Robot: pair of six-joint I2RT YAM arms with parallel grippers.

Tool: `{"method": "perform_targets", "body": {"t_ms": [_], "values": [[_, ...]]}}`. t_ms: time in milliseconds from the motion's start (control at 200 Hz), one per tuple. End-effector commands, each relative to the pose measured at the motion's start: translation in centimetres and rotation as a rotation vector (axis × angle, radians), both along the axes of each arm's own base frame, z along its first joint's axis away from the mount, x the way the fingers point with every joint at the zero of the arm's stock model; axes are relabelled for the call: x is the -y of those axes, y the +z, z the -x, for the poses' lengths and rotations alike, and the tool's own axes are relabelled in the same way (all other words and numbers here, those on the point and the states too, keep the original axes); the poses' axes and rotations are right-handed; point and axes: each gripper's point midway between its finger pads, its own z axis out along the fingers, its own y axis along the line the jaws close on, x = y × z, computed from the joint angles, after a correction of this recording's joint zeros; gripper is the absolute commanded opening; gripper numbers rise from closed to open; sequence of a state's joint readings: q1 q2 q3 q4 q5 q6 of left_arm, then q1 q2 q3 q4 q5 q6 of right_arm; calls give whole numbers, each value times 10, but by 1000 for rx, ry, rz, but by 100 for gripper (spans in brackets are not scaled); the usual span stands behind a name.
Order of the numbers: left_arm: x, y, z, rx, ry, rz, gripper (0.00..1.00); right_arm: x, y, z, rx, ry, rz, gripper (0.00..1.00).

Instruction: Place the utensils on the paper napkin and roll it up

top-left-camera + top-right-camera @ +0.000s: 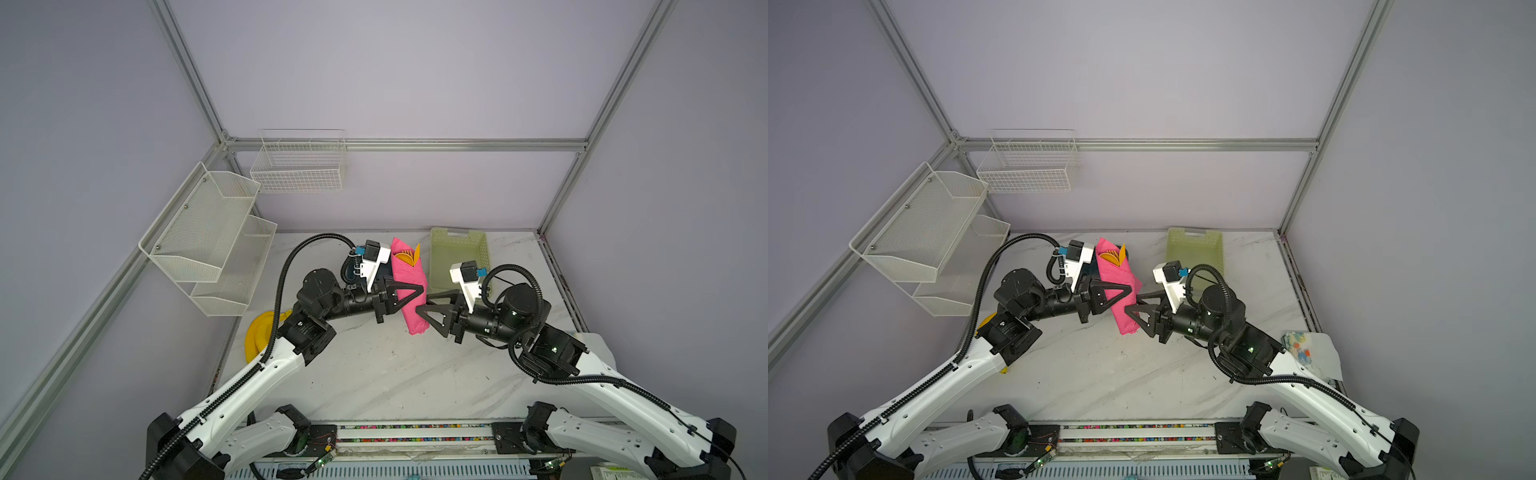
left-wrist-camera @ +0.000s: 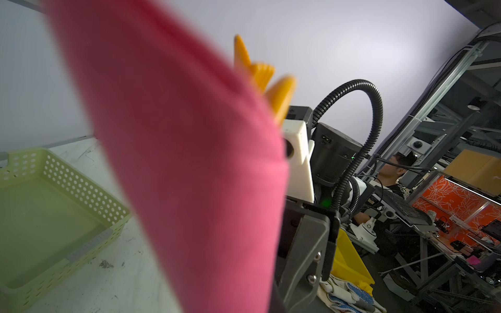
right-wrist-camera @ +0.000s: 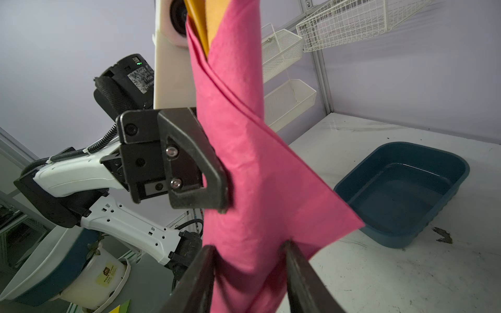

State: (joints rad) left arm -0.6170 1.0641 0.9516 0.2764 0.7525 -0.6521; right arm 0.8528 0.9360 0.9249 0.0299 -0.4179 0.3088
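Note:
The pink paper napkin point(image 1: 409, 270) point(image 1: 1115, 274) is rolled round the orange utensils point(image 1: 405, 255) point(image 1: 1113, 255) and hangs tilted above the table. Their tips stick out of the roll's far end point(image 2: 260, 73) point(image 3: 214, 16). My left gripper point(image 1: 417, 291) point(image 1: 1125, 293) is shut on the roll's middle; one of its black fingers point(image 3: 195, 162) presses into the paper. My right gripper point(image 1: 422, 304) point(image 1: 1131, 304) point(image 3: 248, 252) is open, its jaws standing either side of the roll's lower end. In the left wrist view the blurred napkin point(image 2: 189, 162) hides my own jaws.
A pale green perforated basket point(image 1: 457, 257) point(image 2: 40, 216) sits at the back right. A dark blue tub point(image 3: 401, 189) lies behind the left wrist. A yellow banana point(image 1: 259, 332) lies at the table's left edge, a patterned tissue packet point(image 1: 1298, 347) at the right. Wire racks point(image 1: 208, 237) hang on the left wall.

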Motion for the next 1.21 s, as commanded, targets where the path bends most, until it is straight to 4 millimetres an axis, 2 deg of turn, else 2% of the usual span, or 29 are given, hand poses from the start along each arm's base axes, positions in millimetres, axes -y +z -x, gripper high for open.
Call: {"method": "perform_targets", "body": {"t_ms": [0, 215, 650, 820, 1015, 1145, 1200], "values": [[-10, 63, 17, 140, -19, 107, 1, -2, 0, 2, 2, 22, -14, 46], [-6, 60, 15, 126, -35, 106, 1, -4, 11, 2, 22, 29, -50, 46], [-1, 59, 24, 125, -111, 101, 1, -16, 18, 6, 30, 98, -70, 41], [3, 56, 28, 116, -162, 89, 1, -18, 17, 10, 28, 123, -68, 33], [3, 57, 29, 122, -153, 86, 4, -16, 16, 10, 21, 116, -63, 17], [-3, 59, 29, 142, -109, 75, 9, -9, 21, 12, 24, 94, -86, 12], [-5, 60, 28, 146, -88, 70, 15, -7, 22, 12, 29, 86, -90, 10]]}}
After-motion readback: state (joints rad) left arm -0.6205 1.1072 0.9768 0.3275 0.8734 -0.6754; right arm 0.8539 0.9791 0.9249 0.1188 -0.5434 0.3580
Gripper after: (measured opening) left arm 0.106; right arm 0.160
